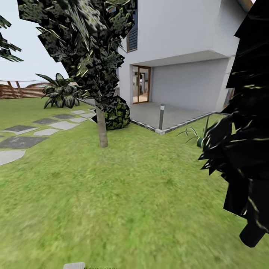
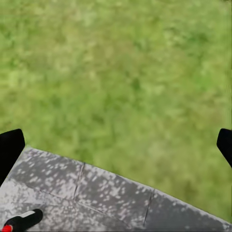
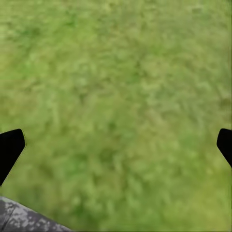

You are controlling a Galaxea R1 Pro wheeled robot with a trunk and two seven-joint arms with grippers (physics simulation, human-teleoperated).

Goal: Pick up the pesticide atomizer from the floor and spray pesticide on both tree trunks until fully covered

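The pesticide atomizer (image 2: 21, 221), a slim dark bottle with a red top, lies on the floor (image 2: 111, 193), grey speckled concrete whose curved edge meets the grass. My left gripper (image 2: 116, 150) hangs open above that edge, its black fingertips (image 2: 9, 147) spread wide, and the atomizer sits off to one side of them. Over the lawn, my right gripper (image 3: 116, 150) is open too, with a corner of the floor (image 3: 19, 220) at the picture's rim. Both trees and their trunks are out of view in both wrist pictures.
Ahead on the lawn stands a thin-trunked tree with dark jagged foliage (image 1: 101, 130), with a round bush (image 1: 116, 114) behind it. Black foliage (image 1: 246, 149) crowds the right side. Stepping stones (image 1: 20, 142) run left; the white house (image 1: 179, 45), a patio post (image 1: 161, 116) and the fence (image 1: 18, 89) lie beyond.
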